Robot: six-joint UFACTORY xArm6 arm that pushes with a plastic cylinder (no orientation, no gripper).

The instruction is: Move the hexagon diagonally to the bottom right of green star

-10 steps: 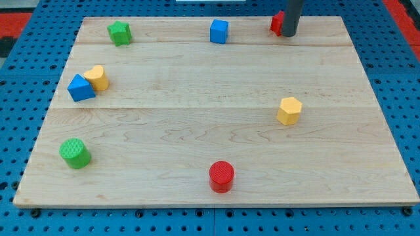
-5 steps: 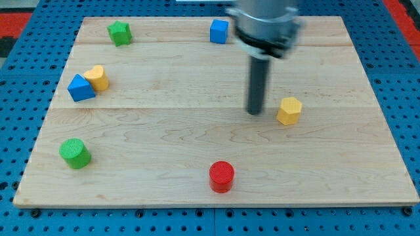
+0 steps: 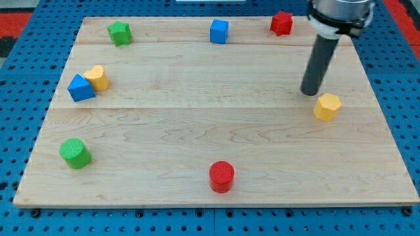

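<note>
Blocks lie scattered over a pale wooden board (image 3: 197, 131) that rests on a blue pegboard surface (image 3: 20, 131). Toward the lower left of the frame stands a green cylinder (image 3: 75, 153). Above it, at the left edge of the board, a blue triangular block (image 3: 81, 88) touches a yellow block (image 3: 98, 77) with a rounded top, the yellow one just to the upper right of the blue. In the upper left sits the green star (image 3: 119, 32). Near the top, around the middle of the frame, is a blue cube (image 3: 219, 31). Low in the centre stands a red cylinder (image 3: 222, 176). At the upper right sits a red block (image 3: 281, 23), its shape hard to make out.

The dark rod comes down from the upper right corner, and my tip (image 3: 310, 92) rests on the board just to the upper left of the yellow hexagon (image 3: 327, 107), close beside it; whether they touch cannot be told. The arm carries no gripper, only this rod. The hexagon lies at the right of the frame, around mid-height, well apart from the green star.
</note>
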